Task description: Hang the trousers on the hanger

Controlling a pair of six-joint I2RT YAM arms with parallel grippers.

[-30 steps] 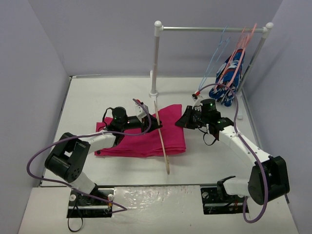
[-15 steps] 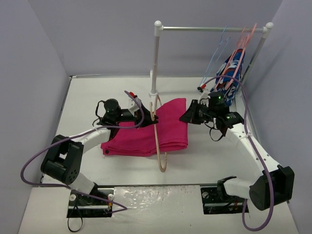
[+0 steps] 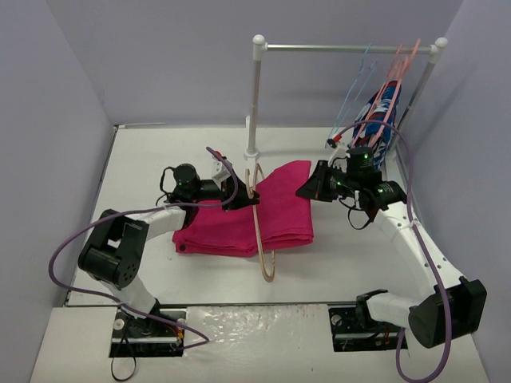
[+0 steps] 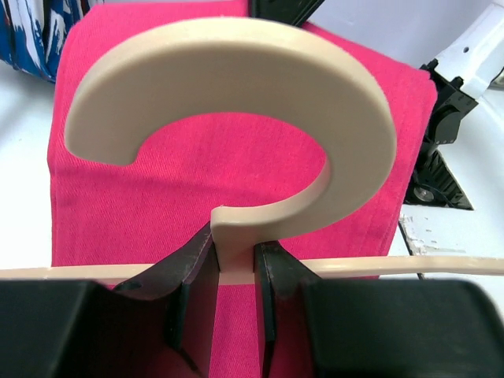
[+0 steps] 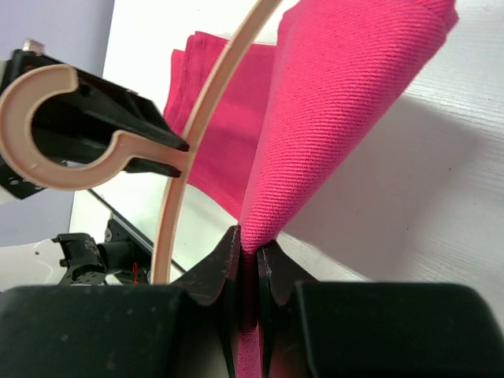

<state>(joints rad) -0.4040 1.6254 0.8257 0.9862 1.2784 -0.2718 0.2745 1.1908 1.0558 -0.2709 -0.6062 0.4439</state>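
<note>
There's the left end effector (image 4: 235,272) clamped on the neck of the hanger (image 4: 236,63), just under the hook, holding it on edge over the folded trousers (image 3: 231,227) lying on the surface (image 3: 152,159). Over right, the right end effector (image 5: 248,256) is pinched tight on the trousers' raised right edge.

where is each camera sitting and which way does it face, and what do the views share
Top external: above and behind the bases, looking down on the table; both arms, left gripper and right gripper show.
Left wrist: on the left arm, facing along its fingers, shut on the hanger neck, trousers beyond.
Right wrist: on the right arm, facing its fingers pinching a trousers corner, left gripper beyond.
Shared: both wrist views show hanger and trousers.
</note>
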